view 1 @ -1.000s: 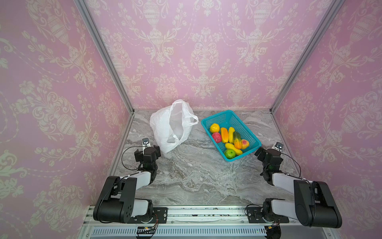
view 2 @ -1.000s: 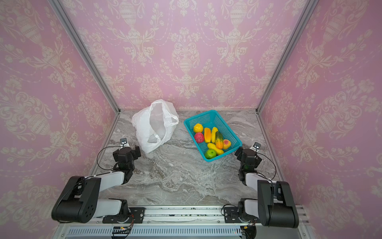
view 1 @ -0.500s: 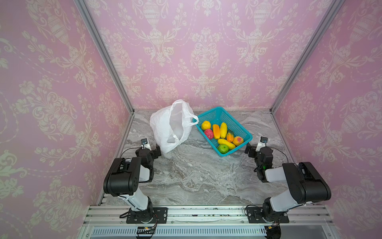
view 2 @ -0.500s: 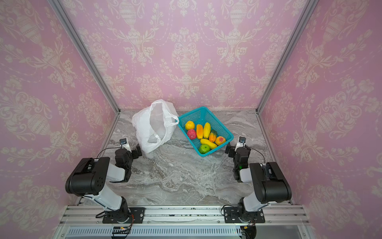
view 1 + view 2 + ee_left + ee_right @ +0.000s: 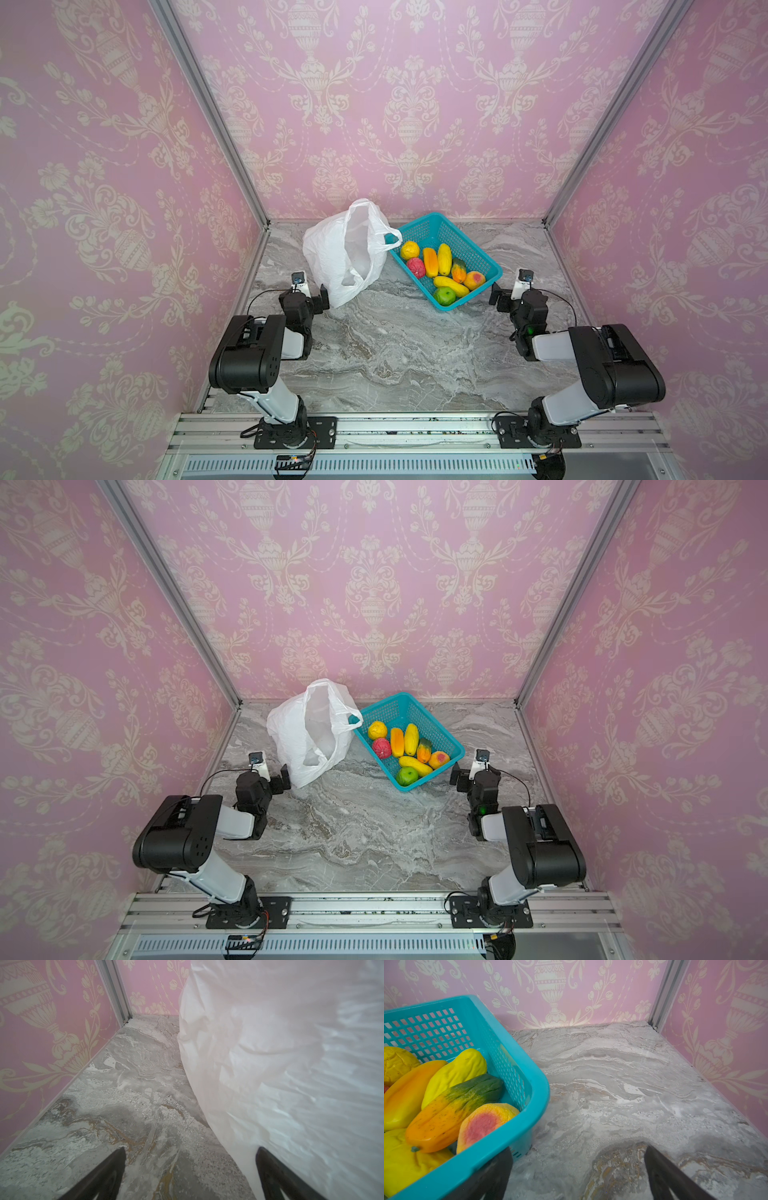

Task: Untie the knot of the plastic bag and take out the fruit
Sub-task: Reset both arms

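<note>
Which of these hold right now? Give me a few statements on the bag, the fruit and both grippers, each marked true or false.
1. All the fruit in view lies in the teal basket. True.
2. The plastic bag is tied shut. False: its mouth gapes open and its handles hang apart.
3. The right gripper holds a piece of fruit. False: its jaws are open and empty, beside the basket's near corner.
4. The left gripper is open, low over the table next to the bag. True.
</note>
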Robot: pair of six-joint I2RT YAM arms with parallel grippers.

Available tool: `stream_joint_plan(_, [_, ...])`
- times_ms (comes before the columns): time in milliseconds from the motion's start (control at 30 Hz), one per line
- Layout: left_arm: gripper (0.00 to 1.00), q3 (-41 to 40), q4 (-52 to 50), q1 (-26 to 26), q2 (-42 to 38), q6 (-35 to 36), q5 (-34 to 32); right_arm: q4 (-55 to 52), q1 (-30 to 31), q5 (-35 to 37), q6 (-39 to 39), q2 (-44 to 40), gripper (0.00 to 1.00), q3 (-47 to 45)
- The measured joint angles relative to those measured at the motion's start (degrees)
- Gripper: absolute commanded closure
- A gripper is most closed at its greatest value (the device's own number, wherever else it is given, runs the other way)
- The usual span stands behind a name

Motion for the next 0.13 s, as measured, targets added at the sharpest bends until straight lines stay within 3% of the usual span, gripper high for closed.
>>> stream_joint_plan(133, [0.01,0.00,-0.02,0.00,0.00,0.22,0.00,-1.05,0.00,-0.59,-0.33,0.00,0.00,0.20])
